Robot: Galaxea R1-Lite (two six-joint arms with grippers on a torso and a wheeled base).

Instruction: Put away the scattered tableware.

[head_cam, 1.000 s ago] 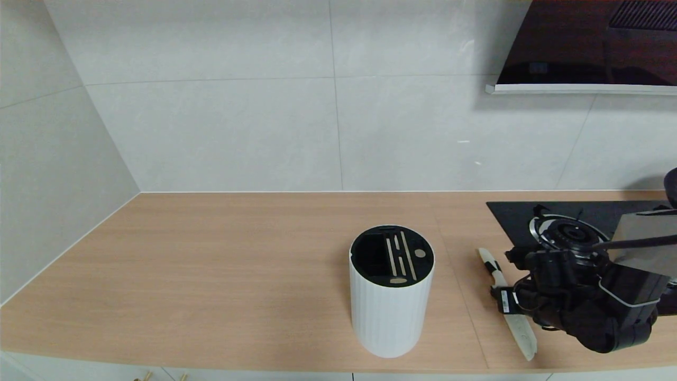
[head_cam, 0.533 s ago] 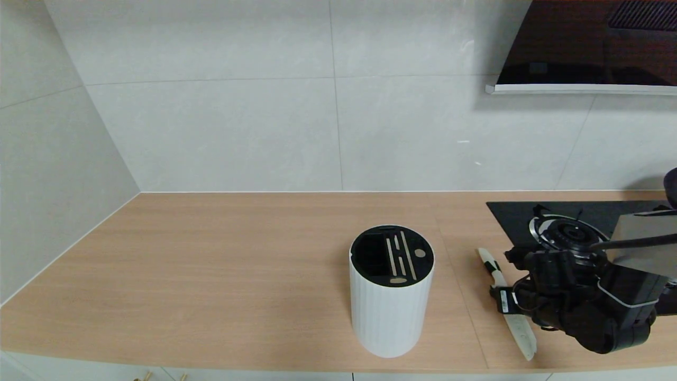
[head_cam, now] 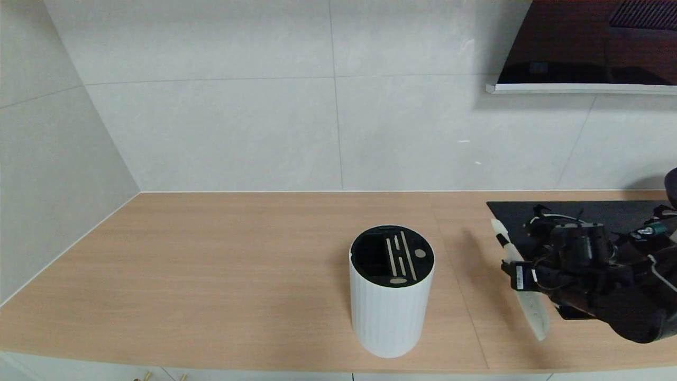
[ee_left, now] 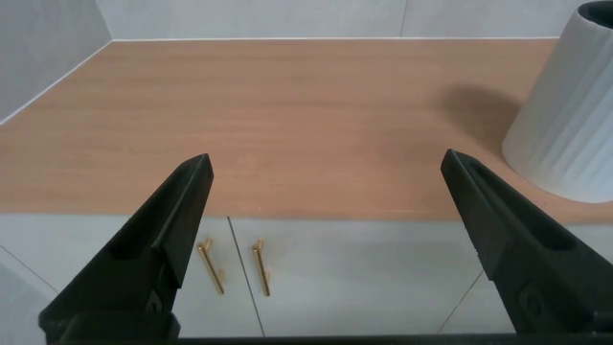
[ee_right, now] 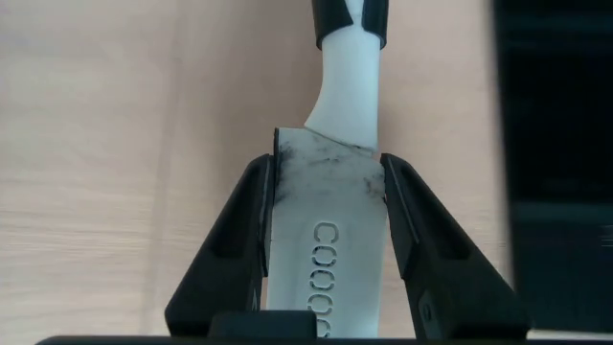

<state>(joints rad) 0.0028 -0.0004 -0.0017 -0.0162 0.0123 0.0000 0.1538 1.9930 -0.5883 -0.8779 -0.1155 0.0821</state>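
Black plastic jaws of the right gripper [ee_right: 329, 192] are closed on the two edges of a white ceramic knife [head_cam: 534, 312], gripping the blade just below where it narrows toward a black-banded handle [ee_right: 351, 19]. In the head view this pair sits at the right edge of the frame, the knife running on a slant with its handle toward the upper left and its blade tip toward the lower right. Half a second ago the same knife lay lower in the frame on the light wooden countertop [head_cam: 238, 264] with the gripper closed around it; now both stand higher and a little further right, and a soft shadow falls on the wood to the knife's left, so I judge it has been lifted off the surface. That would mean the pick is done and the carry comes next. The likely target, a white ribbed cylindrical holder [head_cam: 390, 312] with a black slotted top [head_cam: 392, 256], stands in the lower middle of the frame, well apart from the knife. Because the grip is on the blade, the knife will probably need turning before it can go tip-first into a slot. Behind the right gripper a black glass hob [head_cam: 508, 211] occupies the counter's right side. The left gripper [ee_left: 326, 168] hangs with its fingers spread wide apart, holding nothing, over the counter's front edge and the pale cabinet doors with gold handles [ee_left: 259, 268].
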